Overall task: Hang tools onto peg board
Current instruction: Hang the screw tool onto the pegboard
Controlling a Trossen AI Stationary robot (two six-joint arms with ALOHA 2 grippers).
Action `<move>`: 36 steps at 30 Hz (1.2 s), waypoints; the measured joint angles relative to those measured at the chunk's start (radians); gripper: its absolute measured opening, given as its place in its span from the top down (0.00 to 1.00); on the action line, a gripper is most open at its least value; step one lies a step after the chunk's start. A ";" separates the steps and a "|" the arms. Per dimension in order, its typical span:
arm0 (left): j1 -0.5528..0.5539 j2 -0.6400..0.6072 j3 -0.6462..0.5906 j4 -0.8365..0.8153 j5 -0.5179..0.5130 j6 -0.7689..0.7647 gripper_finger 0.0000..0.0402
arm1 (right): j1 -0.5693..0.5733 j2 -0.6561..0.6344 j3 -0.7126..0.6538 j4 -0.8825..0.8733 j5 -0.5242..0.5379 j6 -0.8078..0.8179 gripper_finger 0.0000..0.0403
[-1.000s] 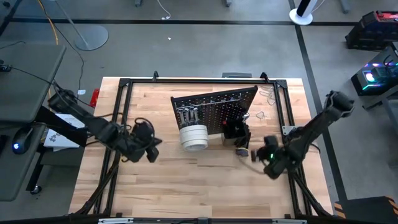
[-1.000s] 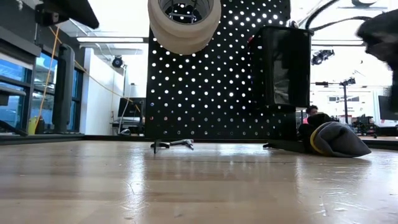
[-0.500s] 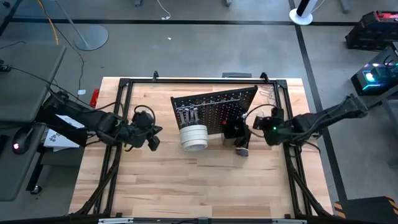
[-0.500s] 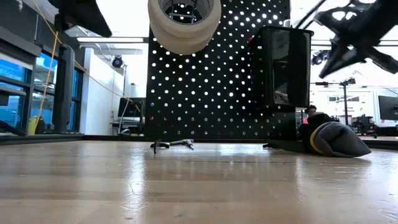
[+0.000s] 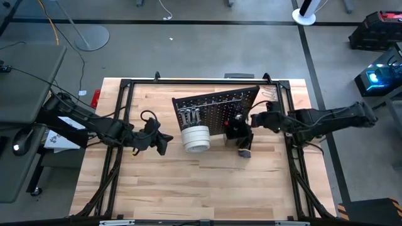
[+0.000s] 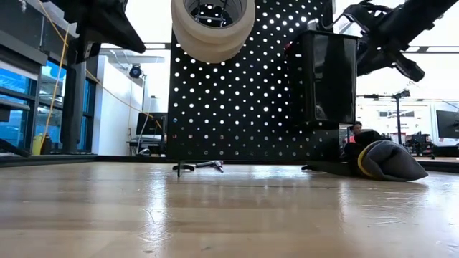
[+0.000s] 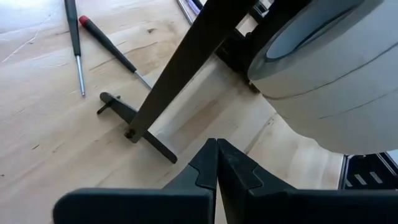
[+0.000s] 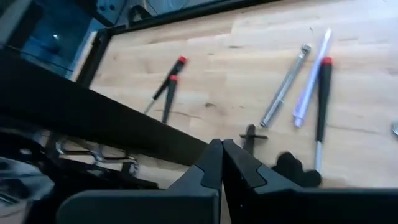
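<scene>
A light wooden table (image 5: 207, 182) edged by a black frame carries the peg board (image 5: 217, 108), which stands upright just beyond the middle, turned slightly. The floor around is grey; a desk with a mouse stands to the left, and lit equipment glows at the far right. In the low view the room behind shows windows, ceiling lights and a seated person, largely hidden by the board.

White tape rolls (image 5: 196, 138) hang at the near left of the board's face, silver wrenches (image 5: 190, 116) hang above them, and a black bin (image 6: 326, 77) is mounted at its right. A dark glove bundle (image 6: 387, 160) lies on the table at the board's near right foot. Screwdrivers (image 8: 166, 89) and metal rods (image 8: 283, 87) lie flat on the wood on the board's far side.

The left arm reaches in low from the left; the left gripper (image 5: 160, 141) hangs just left of the tape rolls, fingers pressed together on nothing. The right arm stretches in from the right; the right gripper (image 5: 256, 119) is at the board's right end near the bin, likewise clenched and empty.

The board's face is mostly foreshortened from above, so its hooks are hard to make out.
</scene>
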 joint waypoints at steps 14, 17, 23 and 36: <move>-0.002 0.000 0.000 -0.155 0.001 -0.053 1.00 | -0.077 0.085 0.000 0.116 -0.061 -0.102 1.00; -0.002 0.000 0.000 -0.166 0.002 -0.053 1.00 | -0.077 0.102 0.000 0.118 -0.036 -0.098 1.00; -0.002 0.000 0.000 -0.166 0.006 -0.043 1.00 | -0.077 0.129 0.000 0.126 0.009 -0.102 1.00; -0.003 0.000 0.000 -0.166 0.023 -0.029 1.00 | -0.078 0.196 0.000 0.235 0.033 -0.173 1.00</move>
